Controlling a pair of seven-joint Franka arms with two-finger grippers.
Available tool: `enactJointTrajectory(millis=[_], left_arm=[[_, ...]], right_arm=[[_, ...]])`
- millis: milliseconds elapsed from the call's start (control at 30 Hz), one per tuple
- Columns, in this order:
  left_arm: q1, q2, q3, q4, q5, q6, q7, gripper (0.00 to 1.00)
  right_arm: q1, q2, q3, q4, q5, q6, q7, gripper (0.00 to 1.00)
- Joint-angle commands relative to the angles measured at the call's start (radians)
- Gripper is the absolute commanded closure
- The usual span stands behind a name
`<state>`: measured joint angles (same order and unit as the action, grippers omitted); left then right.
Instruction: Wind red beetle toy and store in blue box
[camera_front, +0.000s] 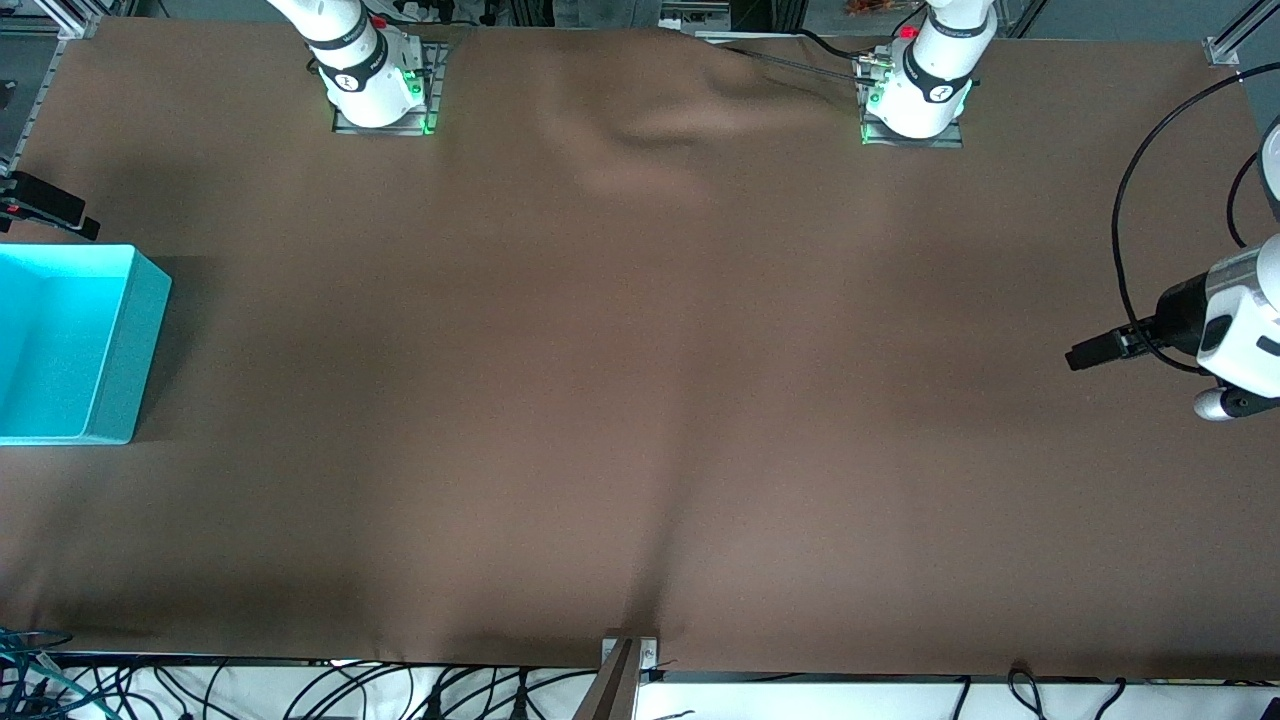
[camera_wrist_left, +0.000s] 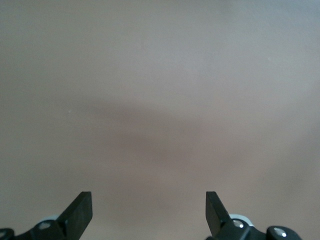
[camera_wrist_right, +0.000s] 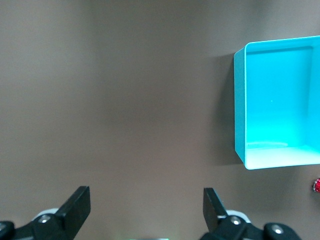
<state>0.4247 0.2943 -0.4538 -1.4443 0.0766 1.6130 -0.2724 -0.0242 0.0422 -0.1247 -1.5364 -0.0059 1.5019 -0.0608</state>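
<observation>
The red beetle toy (camera_wrist_right: 317, 185) shows only as a sliver just beside the blue box (camera_front: 140, 340) at the table's right-arm edge, so the spread, empty right gripper (camera_wrist_right: 146, 207) is nearer than the spread left gripper (camera_wrist_left: 149, 210).

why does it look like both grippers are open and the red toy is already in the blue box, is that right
Not quite. Both grippers, left gripper and right gripper, are open, but the blue box is empty. The right wrist view shows the red toy on the table beside the box.
</observation>
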Motion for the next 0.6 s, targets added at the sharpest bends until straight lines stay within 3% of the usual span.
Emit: enactJointTrajectory(millis=[0, 434, 567], left_arm=[[0.000, -0.032, -0.022, 0.079, -0.017, -0.078, 0.128, 0.00], [0.000, -0.081, -0.036, 0.084, -0.041, -0.122, 0.131, 0.00], [0.000, -0.081, -0.080, 0.085, -0.061, -0.128, 0.125, 0.00]], right_arm=[[-0.005, 0.011, 0.002, 0.019, 0.000, -0.006, -0.014, 0.00], [0.000, 0.013, 0.007, 0.019, 0.001, 0.032, -0.016, 0.00], [0.000, 0.011, 0.007, 0.019, 0.000, 0.024, -0.024, 0.00]])
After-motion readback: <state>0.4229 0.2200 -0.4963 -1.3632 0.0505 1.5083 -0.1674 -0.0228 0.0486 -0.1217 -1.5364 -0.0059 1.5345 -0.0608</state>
